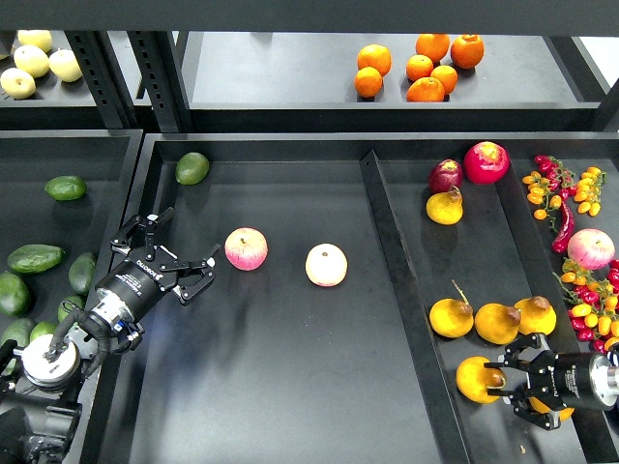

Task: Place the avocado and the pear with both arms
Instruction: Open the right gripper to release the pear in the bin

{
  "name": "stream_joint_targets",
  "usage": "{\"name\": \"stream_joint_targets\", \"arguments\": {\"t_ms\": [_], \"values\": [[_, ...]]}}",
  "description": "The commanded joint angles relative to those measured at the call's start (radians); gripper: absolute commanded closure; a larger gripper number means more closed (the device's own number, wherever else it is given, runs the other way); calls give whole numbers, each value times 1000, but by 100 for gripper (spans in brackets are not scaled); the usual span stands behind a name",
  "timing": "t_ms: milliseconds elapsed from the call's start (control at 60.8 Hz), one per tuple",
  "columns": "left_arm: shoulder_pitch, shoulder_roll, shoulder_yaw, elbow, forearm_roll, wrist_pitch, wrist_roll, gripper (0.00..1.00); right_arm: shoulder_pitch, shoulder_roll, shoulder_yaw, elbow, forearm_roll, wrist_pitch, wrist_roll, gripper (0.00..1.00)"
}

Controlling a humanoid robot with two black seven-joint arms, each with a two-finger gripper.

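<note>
A green avocado (191, 167) lies at the far left corner of the middle tray (290, 387). My left gripper (177, 253) is open and empty, just left of a pink-red apple (246, 248) and well short of the avocado. My right gripper (505, 379) is low in the right tray and shut on an orange-yellow pear (474, 379). Three more pears (497, 323) lie in a row just beyond it. Another pear (444, 206) sits farther back. One more yellow fruit (553, 412) is partly hidden under the right gripper.
A pale apple (326, 264) lies mid-tray. A raised divider (401, 290) splits the middle and right trays. Several avocados (36, 258) fill the left bin. Red apples (486, 161), small tomatoes and chillies (563, 193) sit at right. Oranges (426, 68) stand on the back shelf.
</note>
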State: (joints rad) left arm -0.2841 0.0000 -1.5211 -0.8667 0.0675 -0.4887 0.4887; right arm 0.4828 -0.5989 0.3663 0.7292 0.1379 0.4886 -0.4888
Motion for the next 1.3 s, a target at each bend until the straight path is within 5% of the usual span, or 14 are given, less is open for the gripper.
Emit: {"name": "stream_joint_targets", "arguments": {"t_ms": [0,345,543,1282], "values": [[0,0,-1,0,0,0,0,1,-1,7,0,-10,-4,0,0,66],[-1,0,1,0,0,0,0,1,5,8,8,-10,-38,0,0,32],[-1,0,1,0,0,0,0,1,20,7,11,3,-37,0,0,2],[-1,0,1,-17,0,0,0,1,97,-1,154,44,19,0,0,1]]}}
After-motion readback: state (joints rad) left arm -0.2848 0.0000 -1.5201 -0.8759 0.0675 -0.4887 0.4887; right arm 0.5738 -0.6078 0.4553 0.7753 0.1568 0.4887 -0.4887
